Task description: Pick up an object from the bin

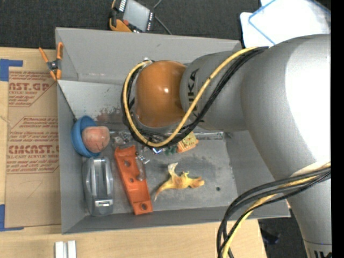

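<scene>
I see the arm (258, 101) reaching in over the bin's (70, 208) right side. Its orange wrist cover (158, 93) hangs above the middle of the floor, so the gripper (142, 155) is mostly hidden under it. I cannot tell whether it is apart or together, and I see nothing held in it.

The metal parts that peek out sit at the upper end of an orange bracket (134, 181), which lies flat and runs toward the bin's bottom edge. It is the nearest thing, so I judge it the likely pick, though I cannot say it is touched. That narrow end would offer an easy grip.

5 other things lie loose:
- a blue cup (79, 140) against the left wall, with a pink ball (97, 137) in it
- a grey case (98, 184) in the lower-left corner, just beside the bracket and perhaps in the way
- a yellow toy (180, 181) to the bracket's right
- a small yellow scrap (186, 143) by the cover's edge
</scene>
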Available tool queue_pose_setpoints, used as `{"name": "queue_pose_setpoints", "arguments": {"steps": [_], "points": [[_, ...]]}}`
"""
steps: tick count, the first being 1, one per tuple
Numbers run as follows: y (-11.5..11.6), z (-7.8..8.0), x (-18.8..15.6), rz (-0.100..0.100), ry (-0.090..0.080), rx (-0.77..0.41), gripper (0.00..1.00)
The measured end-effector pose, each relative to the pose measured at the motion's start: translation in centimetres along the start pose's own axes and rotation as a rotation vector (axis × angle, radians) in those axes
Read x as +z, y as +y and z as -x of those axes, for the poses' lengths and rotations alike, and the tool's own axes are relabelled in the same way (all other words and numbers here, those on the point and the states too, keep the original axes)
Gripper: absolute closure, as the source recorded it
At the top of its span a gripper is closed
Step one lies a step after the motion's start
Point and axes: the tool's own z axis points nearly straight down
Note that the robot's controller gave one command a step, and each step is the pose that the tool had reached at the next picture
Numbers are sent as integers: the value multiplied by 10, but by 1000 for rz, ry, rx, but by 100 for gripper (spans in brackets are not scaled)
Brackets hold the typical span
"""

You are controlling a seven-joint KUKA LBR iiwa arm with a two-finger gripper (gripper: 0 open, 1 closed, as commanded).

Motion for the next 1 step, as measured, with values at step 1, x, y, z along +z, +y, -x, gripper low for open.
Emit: {"name": "queue_pose_setpoints", "arguments": {"steps": [1], "points": [[8,11,7,-11,-17,-323,0]]}}
